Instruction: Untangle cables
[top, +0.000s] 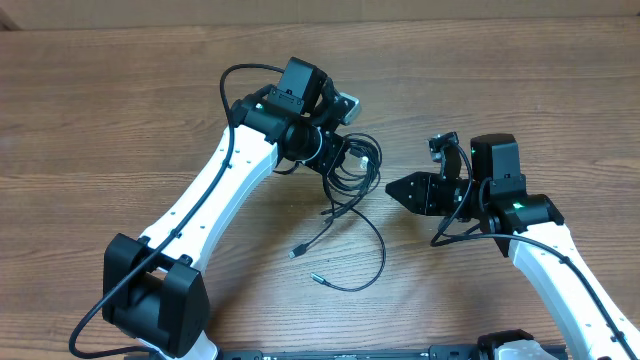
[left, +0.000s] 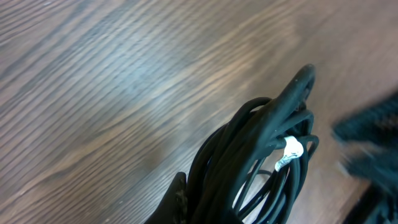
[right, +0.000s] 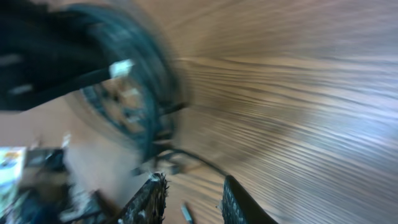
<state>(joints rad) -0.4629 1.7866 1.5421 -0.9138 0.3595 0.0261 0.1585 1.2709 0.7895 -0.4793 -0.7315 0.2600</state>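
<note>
The cables (top: 357, 172) are a tangled black bundle near the table's middle, with loose strands trailing to a plug end (top: 297, 252) and another plug end (top: 317, 277). My left gripper (top: 338, 150) is shut on the top of the bundle. In the left wrist view the cables (left: 261, 149) fill the space beside one finger (left: 177, 199), and a white tag (left: 289, 151) sits among them. My right gripper (top: 392, 188) is just right of the bundle, jaws open, nothing between them. The blurred right wrist view shows its fingers (right: 152, 196) apart, with the cables (right: 134, 106) ahead to the left.
The wooden table (top: 120, 110) spreads to all sides. The left arm (top: 215, 190) crosses from the front left to the middle. The right arm (top: 560, 260) comes in from the front right. A small black camera unit (top: 443, 146) rides on the right wrist.
</note>
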